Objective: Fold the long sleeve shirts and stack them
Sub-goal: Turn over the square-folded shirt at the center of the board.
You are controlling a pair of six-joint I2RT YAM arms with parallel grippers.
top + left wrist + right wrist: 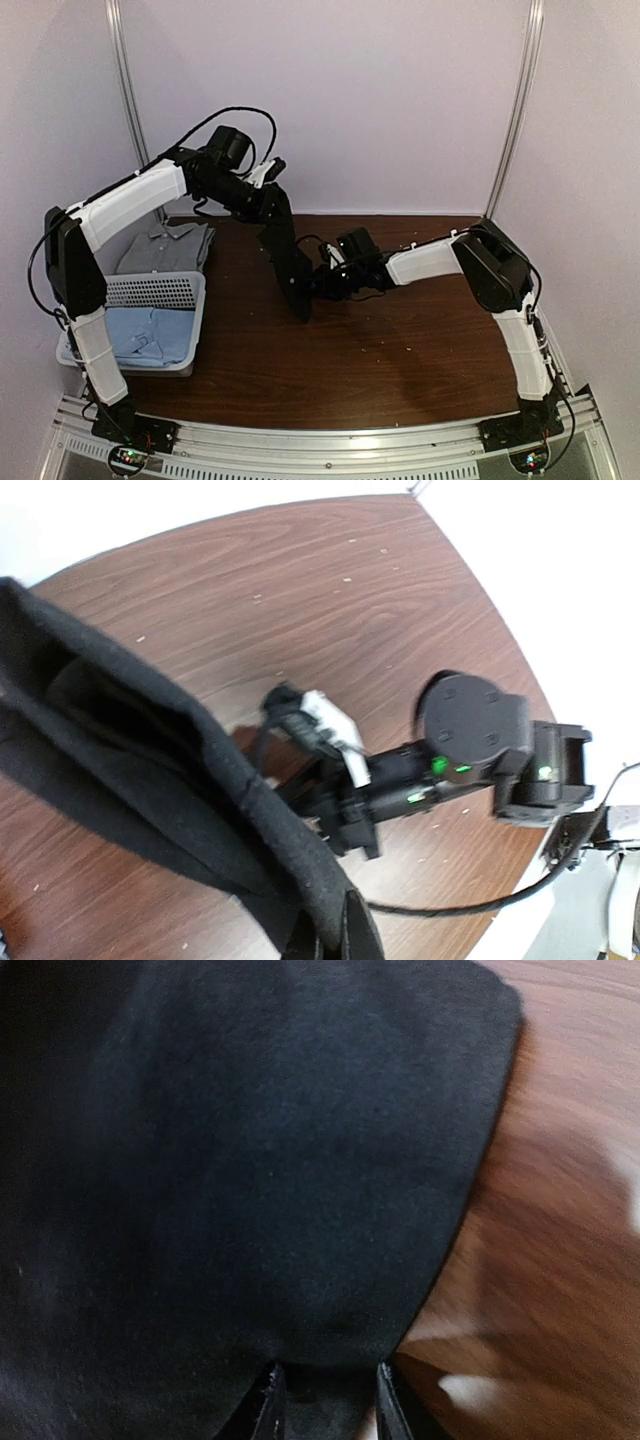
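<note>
Top external: left gripper (270, 200) and right gripper (328, 272), both seemingly clamped on the black shirt (292, 265), hold it above the worktop (400, 350) middle, not yet folded. Next: spread it flat.

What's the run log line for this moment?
left gripper: shut on black shirt, raised | right gripper: shut on black shirt, lower | grey shirt: behind basket | light blue shirt: in basket

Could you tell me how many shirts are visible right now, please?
3. The black shirt hangs over the table's middle, the grey shirt lies behind the basket, the light blue shirt lies in it. More may be hidden underneath.
</note>
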